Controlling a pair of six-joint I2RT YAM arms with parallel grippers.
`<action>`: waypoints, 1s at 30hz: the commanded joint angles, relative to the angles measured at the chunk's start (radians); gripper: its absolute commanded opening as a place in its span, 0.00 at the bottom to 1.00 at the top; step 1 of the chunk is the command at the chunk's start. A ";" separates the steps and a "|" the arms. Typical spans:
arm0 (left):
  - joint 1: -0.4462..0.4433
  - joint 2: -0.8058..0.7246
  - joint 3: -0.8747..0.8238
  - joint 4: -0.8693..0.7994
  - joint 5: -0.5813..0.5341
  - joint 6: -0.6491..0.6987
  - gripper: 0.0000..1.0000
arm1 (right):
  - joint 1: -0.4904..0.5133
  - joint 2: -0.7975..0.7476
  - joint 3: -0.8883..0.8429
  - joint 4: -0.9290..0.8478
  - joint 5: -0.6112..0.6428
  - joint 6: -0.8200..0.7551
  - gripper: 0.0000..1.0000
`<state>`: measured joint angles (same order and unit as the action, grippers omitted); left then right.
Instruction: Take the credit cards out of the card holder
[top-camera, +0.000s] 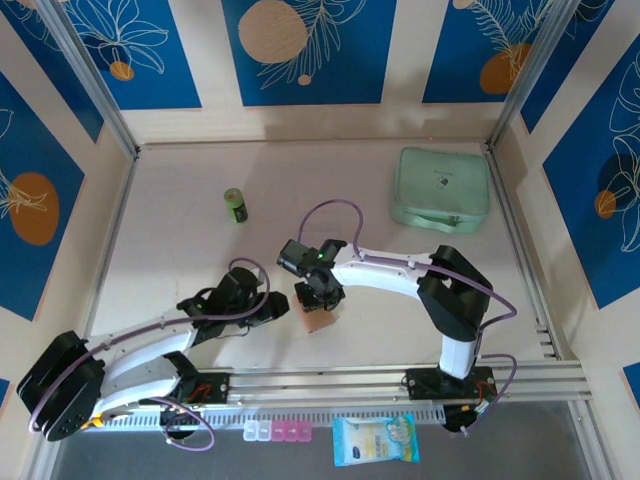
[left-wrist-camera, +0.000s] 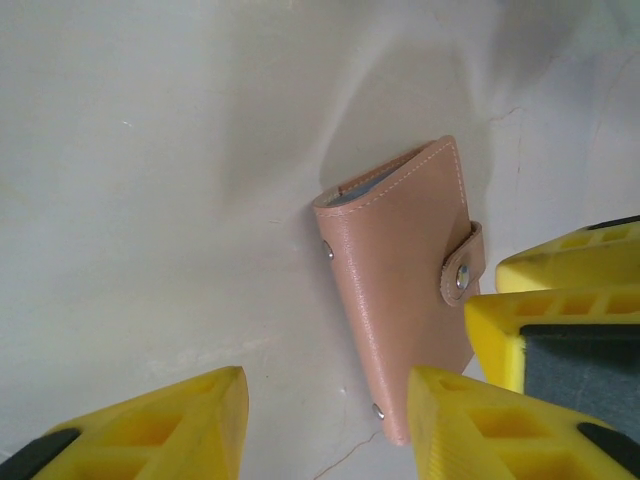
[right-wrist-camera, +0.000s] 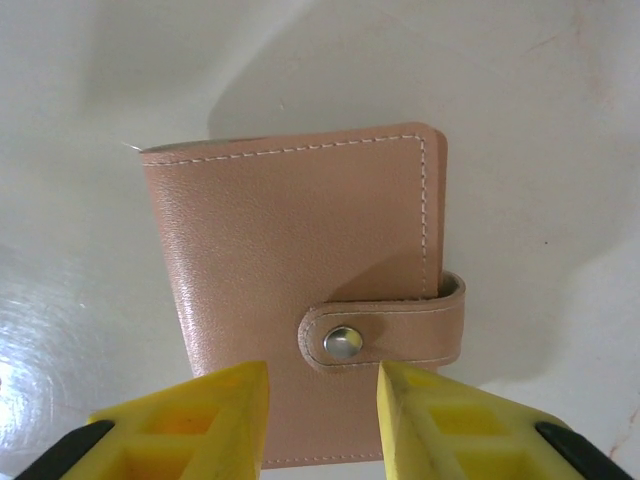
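left arm (top-camera: 140, 355): I see it bent out to the left at the elbow, forearm reaching right toward the middle.
left gripper (top-camera: 272, 308): its fingers (left-wrist-camera: 190, 420) are spread well apart, with nothing clamped.
right arm (top-camera: 390, 275): elbow raised, forearm reaching left, wrist bent downward.
right gripper (right-wrist-camera: 322, 380): I read it as pointing down, a narrow gap between its tips.
spacing: the grippers are close together, not touching.

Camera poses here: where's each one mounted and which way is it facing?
Top external: above and behind the bases, facing down at the table; both arms show.
Left wrist: on the left arm, looking past the left end effector at the card holder; right arm's fingers at right.
Right wrist: on the right arm, looking past the right end effector at the snap strap.
Shared: all three see the card holder.
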<state>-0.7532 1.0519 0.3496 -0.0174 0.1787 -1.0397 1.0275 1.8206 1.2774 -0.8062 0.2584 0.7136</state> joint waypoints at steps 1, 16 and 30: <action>0.012 0.019 -0.023 0.068 0.036 -0.029 0.46 | 0.006 0.022 0.034 -0.049 0.008 -0.021 0.35; 0.013 0.043 -0.058 0.134 0.052 -0.055 0.47 | 0.005 0.053 0.055 -0.070 0.001 -0.039 0.35; 0.013 0.042 -0.060 0.126 0.054 -0.056 0.45 | 0.008 0.114 0.049 -0.066 -0.004 -0.040 0.34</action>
<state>-0.7498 1.0954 0.3016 0.0975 0.2169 -1.0924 1.0279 1.9022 1.3201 -0.8551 0.2623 0.6804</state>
